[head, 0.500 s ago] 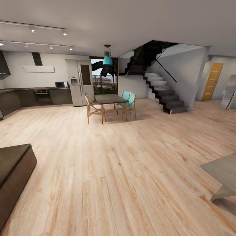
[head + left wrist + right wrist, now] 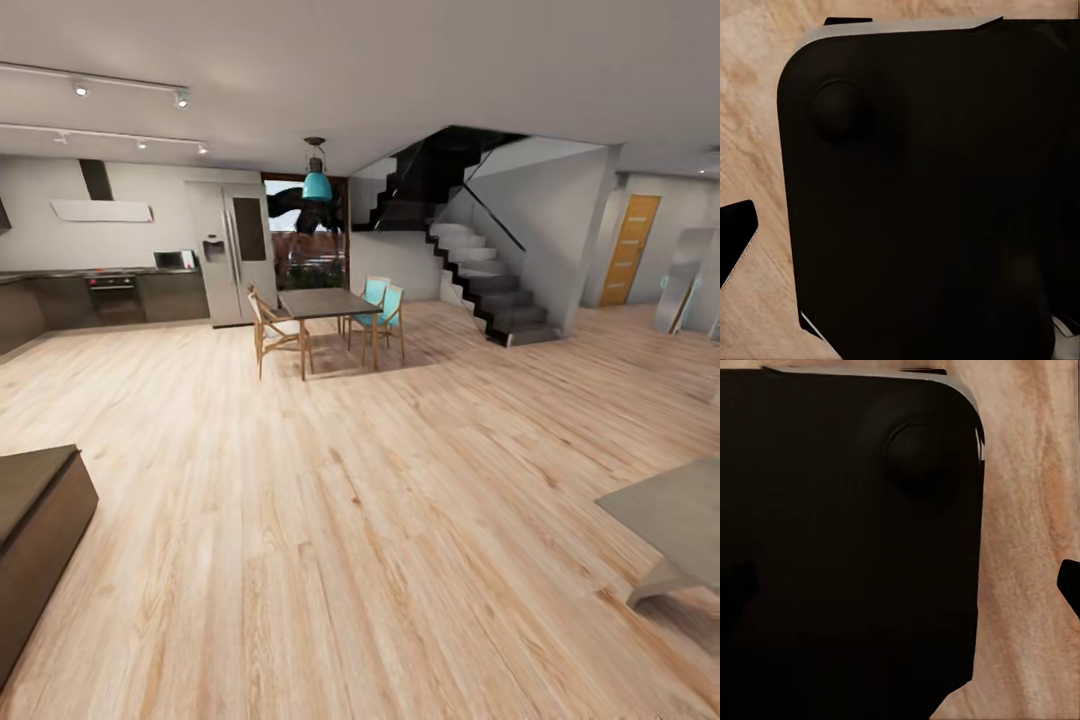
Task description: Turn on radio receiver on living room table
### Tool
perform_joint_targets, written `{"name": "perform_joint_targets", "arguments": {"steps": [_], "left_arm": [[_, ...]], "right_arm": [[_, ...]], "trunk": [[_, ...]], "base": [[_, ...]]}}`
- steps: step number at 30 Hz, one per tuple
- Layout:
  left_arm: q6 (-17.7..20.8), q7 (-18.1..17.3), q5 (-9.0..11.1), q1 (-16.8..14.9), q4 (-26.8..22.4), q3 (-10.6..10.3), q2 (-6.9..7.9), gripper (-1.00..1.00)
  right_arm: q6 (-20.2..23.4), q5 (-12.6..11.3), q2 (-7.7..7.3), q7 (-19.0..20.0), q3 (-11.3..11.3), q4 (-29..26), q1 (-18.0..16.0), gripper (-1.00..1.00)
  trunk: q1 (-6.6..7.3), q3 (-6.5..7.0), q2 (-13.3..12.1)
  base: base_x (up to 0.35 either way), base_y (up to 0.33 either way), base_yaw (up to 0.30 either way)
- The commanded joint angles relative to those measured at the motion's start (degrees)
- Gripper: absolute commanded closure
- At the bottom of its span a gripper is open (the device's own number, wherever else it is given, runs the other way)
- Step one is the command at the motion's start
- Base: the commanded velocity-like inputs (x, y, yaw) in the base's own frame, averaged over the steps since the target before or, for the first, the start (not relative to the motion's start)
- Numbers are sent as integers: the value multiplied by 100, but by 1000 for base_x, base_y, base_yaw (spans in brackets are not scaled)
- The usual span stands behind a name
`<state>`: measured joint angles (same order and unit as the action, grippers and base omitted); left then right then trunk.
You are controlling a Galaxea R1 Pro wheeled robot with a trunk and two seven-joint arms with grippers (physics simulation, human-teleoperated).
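Wrist views: each camera looks down on a black rounded panel of the robot's own body (image 2: 930, 195) (image 2: 847, 540) above light wood flooring (image 2: 750, 127). Whether the fingers of either gripper are spread or pressed together cannot be told.

Head view, nearest first: light wood floor (image 2: 330, 560) spans the open room. At the lower left edge stands a dark brown low cabinet (image 2: 35, 540). At the lower right edge the corner of the table (image 2: 665, 515), grey-taupe and low, enters the view; no radio receiver is visible on the part shown.

Mid-distance: a dark dining table (image 2: 327, 303) with a wooden chair (image 2: 268, 330) on one side and teal chairs (image 2: 385, 310) on the other, under a teal pendant lamp (image 2: 317, 183).

Far: dark kitchen cabinets (image 2: 120, 297) with an oven, a steel refrigerator (image 2: 235, 253), a dark staircase (image 2: 480, 280), and an orange-wood door (image 2: 630, 250) at the right.
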<state>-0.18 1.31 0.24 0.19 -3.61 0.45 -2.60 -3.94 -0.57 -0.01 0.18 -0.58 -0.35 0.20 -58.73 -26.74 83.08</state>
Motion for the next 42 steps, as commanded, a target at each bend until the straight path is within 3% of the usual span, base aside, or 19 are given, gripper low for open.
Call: {"name": "perform_joint_targets", "arguments": {"steps": [1, 22, 29, 42], "left_arm": [[-1, 1, -1, 0, -6, -6, -1, -100], [-8, 1, -1, 0, -10, -20, 5, -100], [-4, 21, -6, 1, -8, -27, 5, -100], [-8, 22, -7, -1, -17, -27, 5, -100]], "right_arm": [[-33, 3, 0, 0, -2, 0, -1, -100], [-72, -19, -11, 0, -14, 0, 0, -100], [-91, -22, -16, 0, -204, 0, -1, -100], [-98, -13, -26, 0, -229, 0, -1, -100]], "trunk": [[0, 2, 0], [0, 6, 0], [0, 6, 0], [0, 6, 0]], "base": [[0, 0, -265], [0, 0, -281], [0, 0, -284], [0, 0, -284]]}}
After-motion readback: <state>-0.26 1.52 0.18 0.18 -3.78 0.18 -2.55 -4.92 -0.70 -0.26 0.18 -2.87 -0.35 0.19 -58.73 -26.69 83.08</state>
